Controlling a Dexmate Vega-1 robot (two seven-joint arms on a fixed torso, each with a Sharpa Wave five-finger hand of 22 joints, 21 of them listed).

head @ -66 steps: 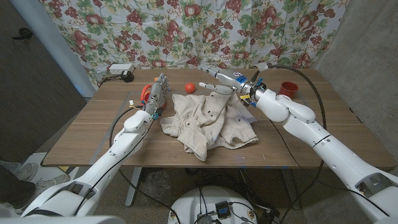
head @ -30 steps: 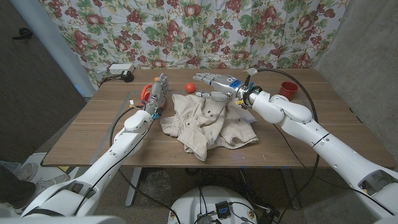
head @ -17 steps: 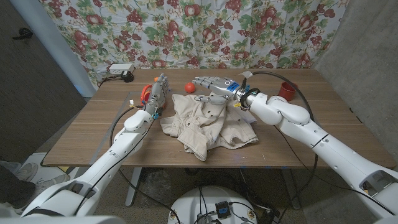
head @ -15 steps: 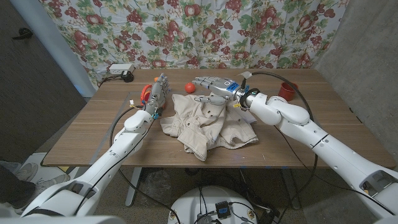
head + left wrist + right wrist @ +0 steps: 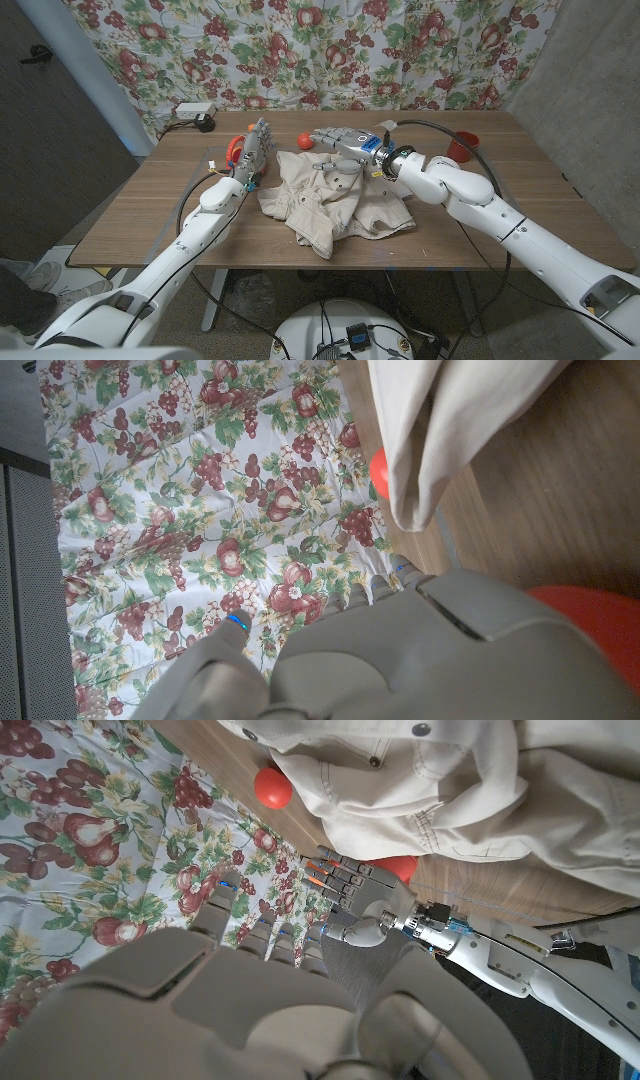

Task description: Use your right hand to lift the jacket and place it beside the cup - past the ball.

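Observation:
The beige jacket (image 5: 337, 196) lies crumpled in the middle of the wooden table (image 5: 140, 205). My right hand (image 5: 343, 141) hovers low over the jacket's far edge, fingers stretched out towards the left, holding nothing. Just beyond its fingertips sits the small red ball (image 5: 305, 139). The red cup (image 5: 460, 145) stands at the far right, behind my right forearm. The right wrist view looks past my right hand (image 5: 240, 1000) at the jacket (image 5: 450, 780) and the ball (image 5: 272, 787). My left hand (image 5: 253, 150) stands upright, fingers apart, just left of the jacket.
A red object (image 5: 233, 150) sits right behind my left hand, also visible in the left wrist view as a red object (image 5: 590, 622). A white power strip (image 5: 195, 111) lies at the table's back left. A flowered curtain (image 5: 330, 50) hangs behind the table.
My right hand has moved left and come down closer to the jacket's far edge. The left arm, jacket, ball and cup have not moved.

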